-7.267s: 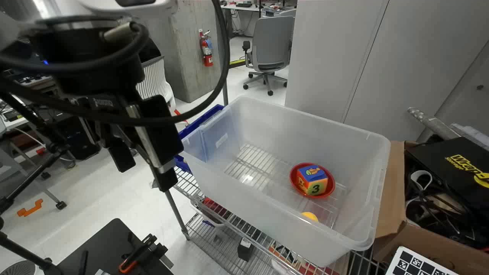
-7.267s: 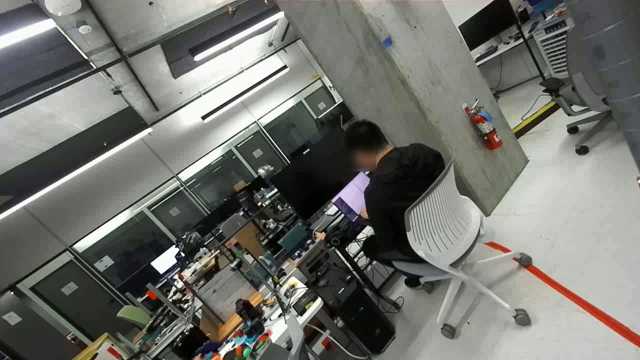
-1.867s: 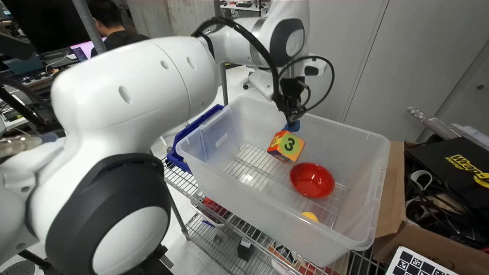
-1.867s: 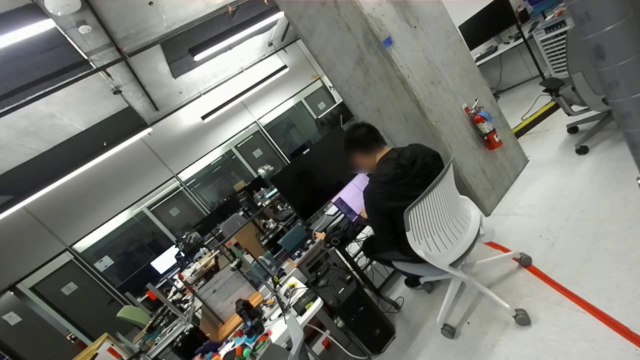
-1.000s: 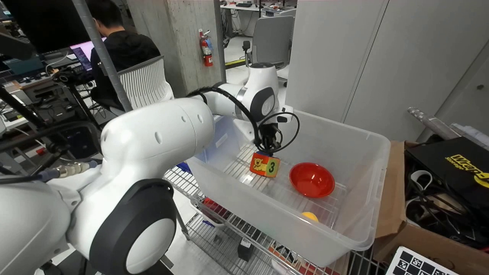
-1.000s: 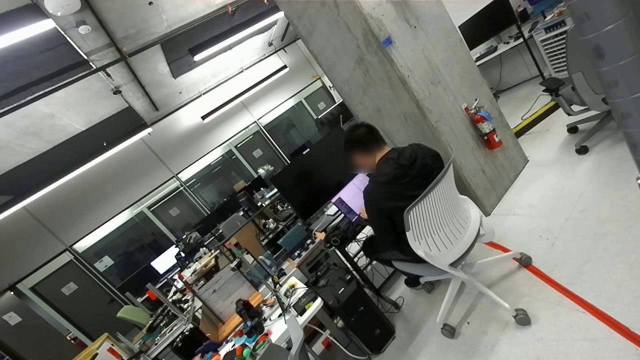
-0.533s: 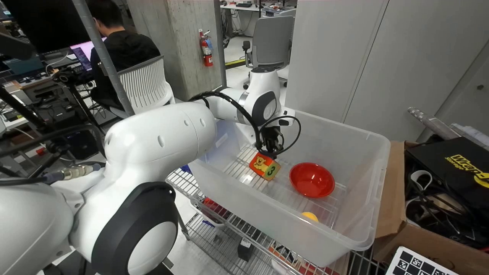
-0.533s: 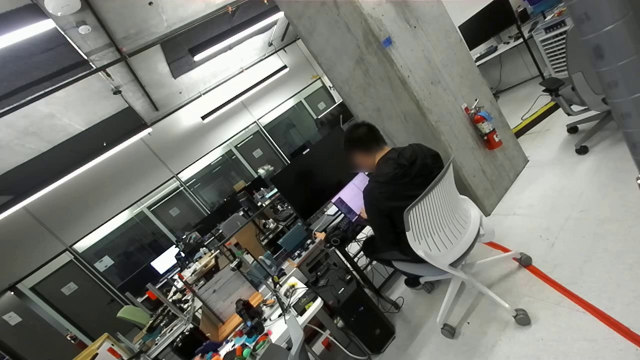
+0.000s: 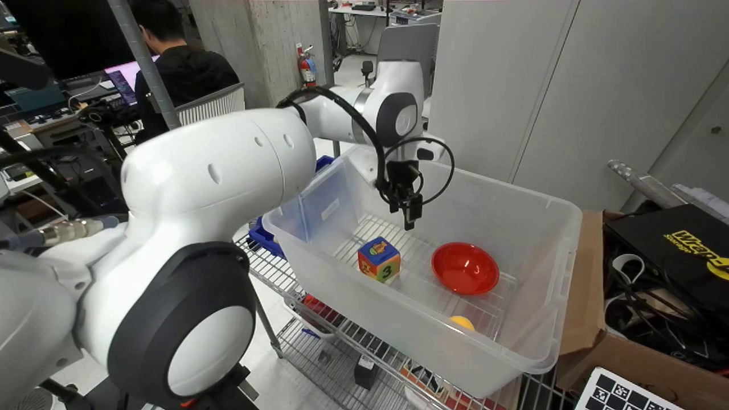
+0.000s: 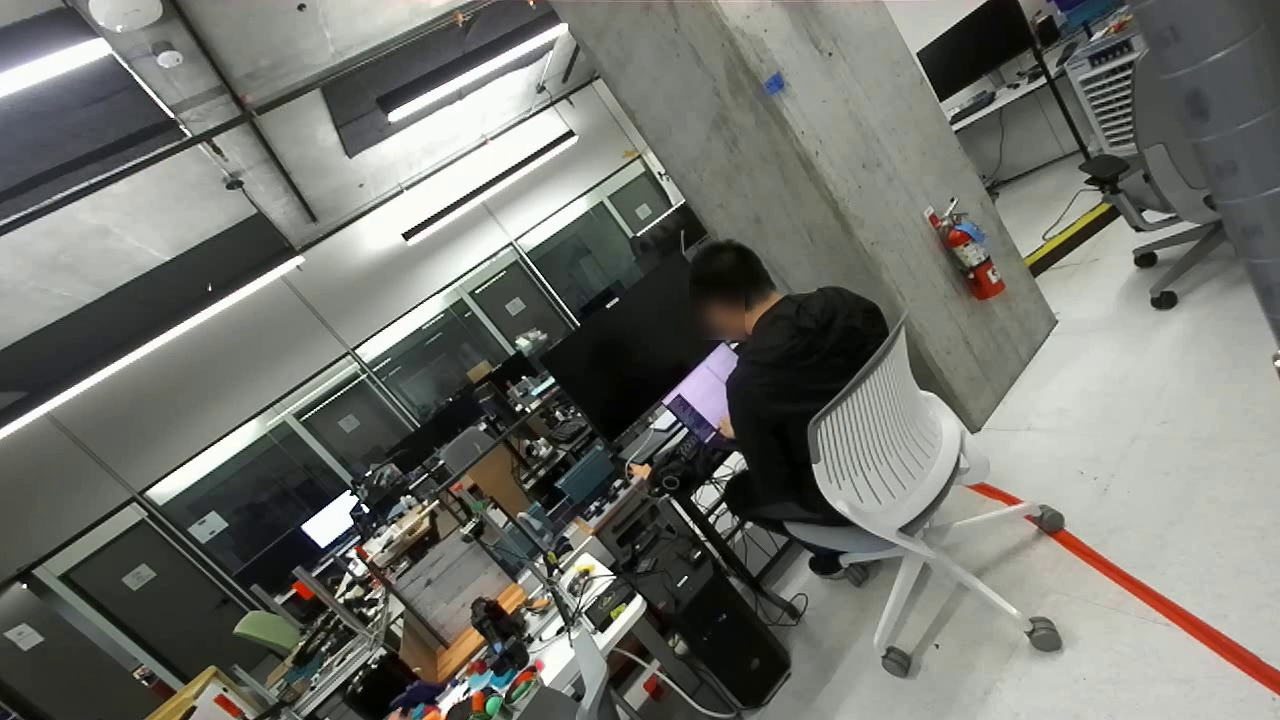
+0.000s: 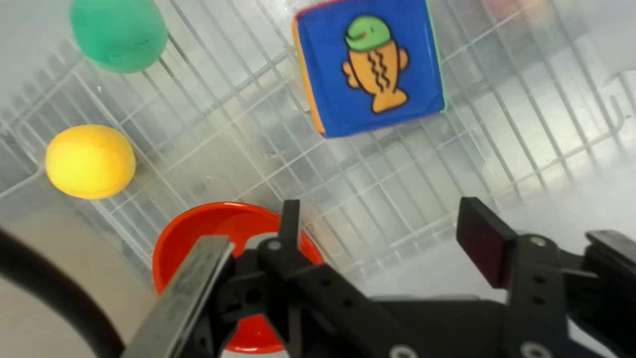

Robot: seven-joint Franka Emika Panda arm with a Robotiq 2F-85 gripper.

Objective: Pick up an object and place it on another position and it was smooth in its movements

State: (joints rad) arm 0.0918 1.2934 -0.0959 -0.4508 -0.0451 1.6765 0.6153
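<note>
In an exterior view, bare tub floor [image 9: 416,262] separates the cube [image 9: 379,259] from the bowl [image 9: 465,269], three o'clock; the arm [image 9: 222,159] overhangs the rim [image 9: 507,188]. At the cube's one o'clock, the gripper [image 9: 402,217] gapes wide, empty.

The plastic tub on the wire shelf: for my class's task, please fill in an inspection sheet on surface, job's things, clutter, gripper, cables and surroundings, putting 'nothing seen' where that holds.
Surface: translucent plastic tub standing on a wire shelf.
Job's things: multicoloured cube resting inside the tub, blue face up.
Clutter: red bowl in the tub, apart from the cube; yellow rounded object and green rounded object in the wrist view.
Gripper: open above the tub; nothing seen in its grasp.
Cables: black cable across the wrist view's lower left, apart from the cube.
Surroundings: cardboard box beside the tub; seated person and fire extinguisher in both exterior views.
</note>
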